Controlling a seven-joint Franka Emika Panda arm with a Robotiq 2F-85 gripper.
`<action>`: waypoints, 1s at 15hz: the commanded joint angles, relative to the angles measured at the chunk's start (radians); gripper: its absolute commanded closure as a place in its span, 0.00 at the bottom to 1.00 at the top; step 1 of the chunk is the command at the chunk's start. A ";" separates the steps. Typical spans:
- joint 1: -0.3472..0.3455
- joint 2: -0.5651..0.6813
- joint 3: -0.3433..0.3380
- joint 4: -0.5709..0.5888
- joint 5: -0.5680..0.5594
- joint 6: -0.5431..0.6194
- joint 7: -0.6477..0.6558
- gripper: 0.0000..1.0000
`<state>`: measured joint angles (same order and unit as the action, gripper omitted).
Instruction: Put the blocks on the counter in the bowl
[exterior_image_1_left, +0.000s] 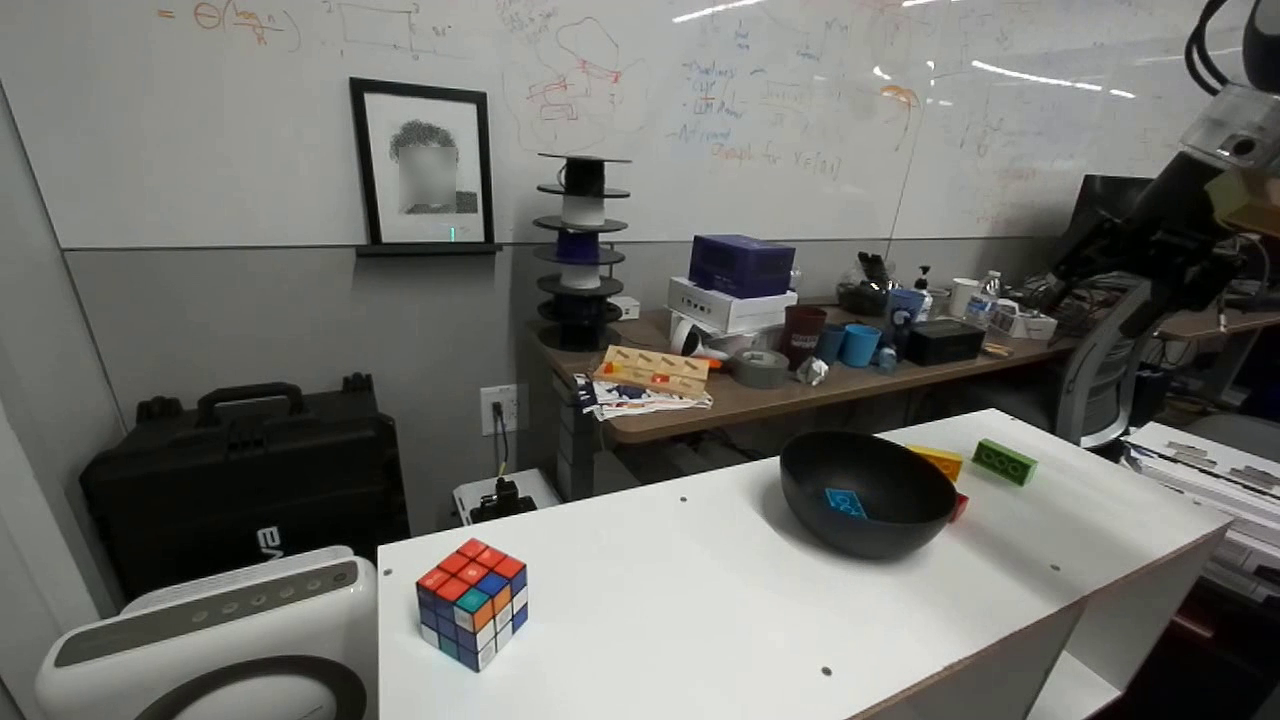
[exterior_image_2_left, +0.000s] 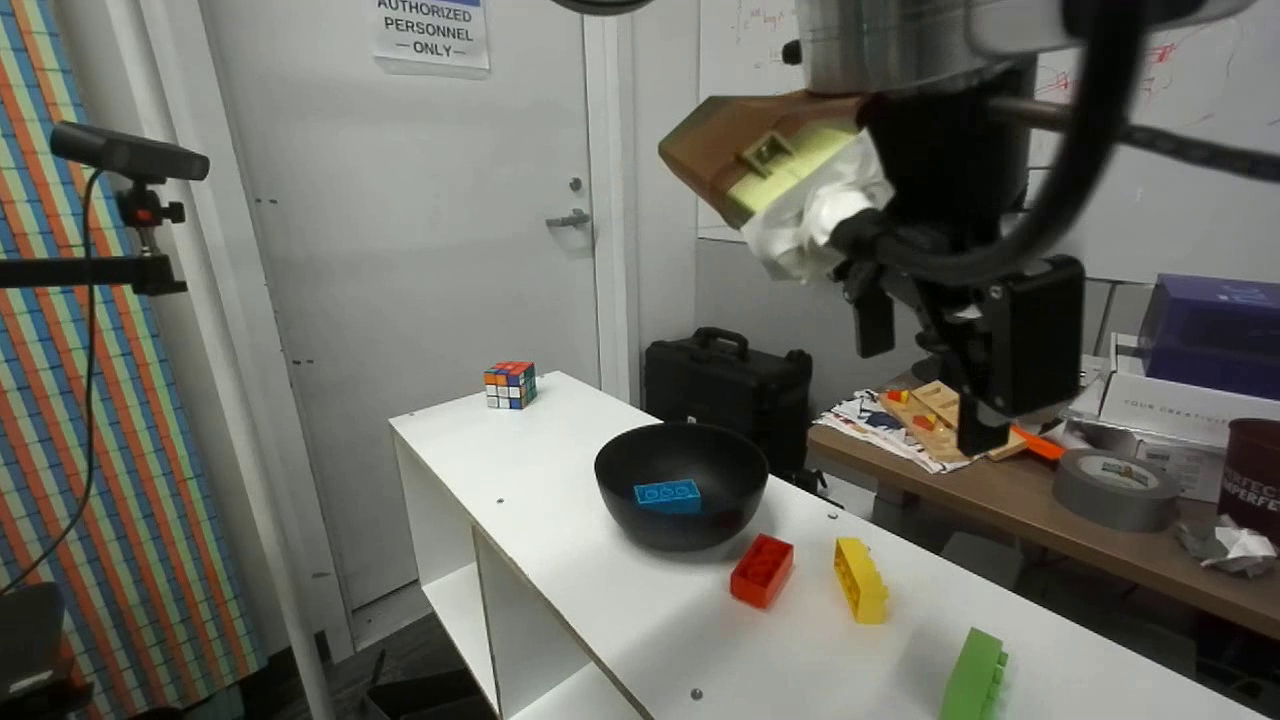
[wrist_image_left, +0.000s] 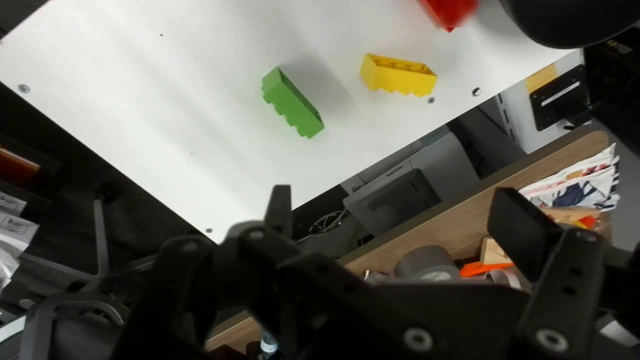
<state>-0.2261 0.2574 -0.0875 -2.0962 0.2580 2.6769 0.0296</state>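
Note:
The black bowl (exterior_image_1_left: 860, 540) stands upright on the white counter (exterior_image_1_left: 640, 600), and the blue block (exterior_image_2_left: 668, 497) lies inside it. The red block (exterior_image_2_left: 762, 572) lies on the counter close beside the bowl; in an exterior view the bowl mostly hides it (exterior_image_1_left: 958, 507). The yellow block (exterior_image_2_left: 860, 580) and the green block (exterior_image_1_left: 1005, 461) lie on the counter farther from the bowl. The wrist view shows the green block (wrist_image_left: 292, 105), the yellow block (wrist_image_left: 398, 76), part of the red block (wrist_image_left: 446, 11) and the bowl's edge (wrist_image_left: 575, 20). My gripper (exterior_image_2_left: 930, 370) is open and empty, well above the counter.
A multicoloured puzzle cube (exterior_image_1_left: 472, 603) sits at the counter's far end. A wooden desk (exterior_image_1_left: 740, 410) with boxes, cups, tape and a wooden puzzle runs alongside the counter. A grey chair (exterior_image_1_left: 1110, 370) stands near it. A black case (exterior_image_1_left: 245, 480) stands behind.

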 joint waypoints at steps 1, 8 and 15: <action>0.008 0.002 -0.012 0.001 0.001 -0.003 0.001 0.00; 0.025 0.009 -0.006 0.001 0.000 -0.003 0.005 0.00; 0.012 0.112 -0.035 0.127 -0.113 0.011 -0.085 0.00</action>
<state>-0.2111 0.2938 -0.0983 -2.0682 0.2078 2.6732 -0.0087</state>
